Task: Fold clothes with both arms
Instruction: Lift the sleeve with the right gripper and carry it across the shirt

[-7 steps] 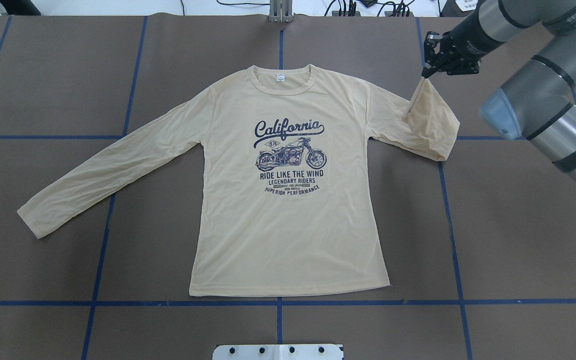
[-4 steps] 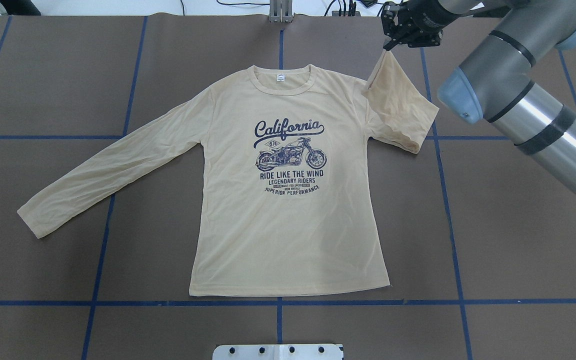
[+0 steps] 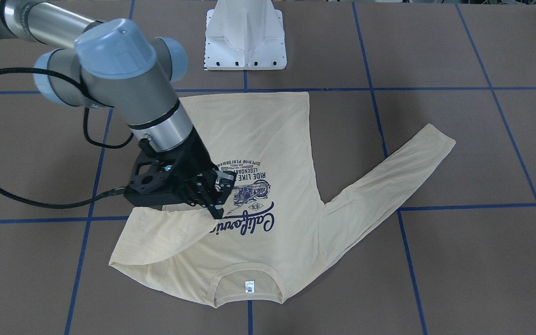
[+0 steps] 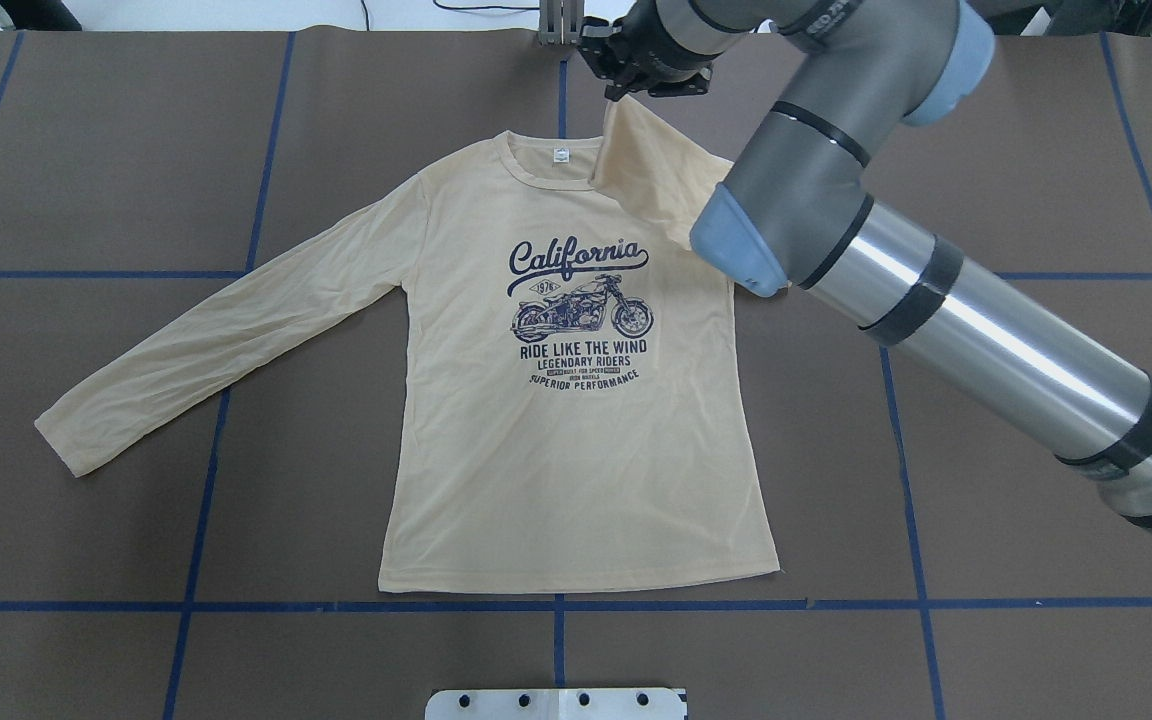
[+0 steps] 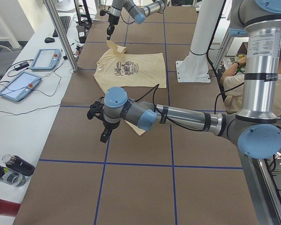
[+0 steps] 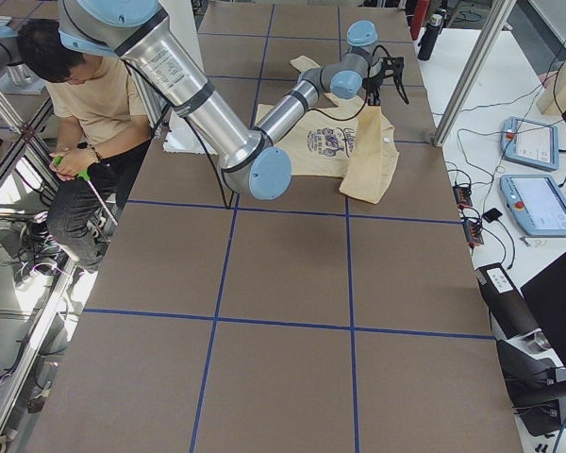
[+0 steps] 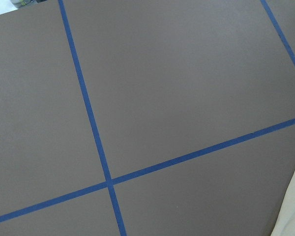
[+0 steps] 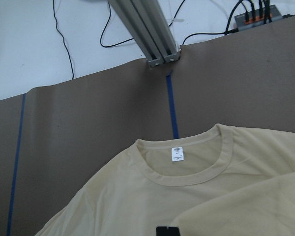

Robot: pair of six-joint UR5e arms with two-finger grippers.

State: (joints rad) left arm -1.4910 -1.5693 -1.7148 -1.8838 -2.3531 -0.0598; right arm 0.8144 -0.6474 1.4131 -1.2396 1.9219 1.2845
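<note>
Draw the lifted right sleeve of the pale cream-yellow long-sleeved shirt leftward across the chest, low and slow, so the thin cloth drapes without twisting. Lay the cuff flat on the body before letting go. Pinches that cuff between the pressed-together fingers of the black two-finger right gripper, above the far side of the ribbed round collar. Cannot tell whether spread or closed at the black left gripper, hanging toward the left end of the brown blue-taped table. Lies face up and smooth mid-table, navy motorcycle print showing, left sleeve stretched out left and near
</note>
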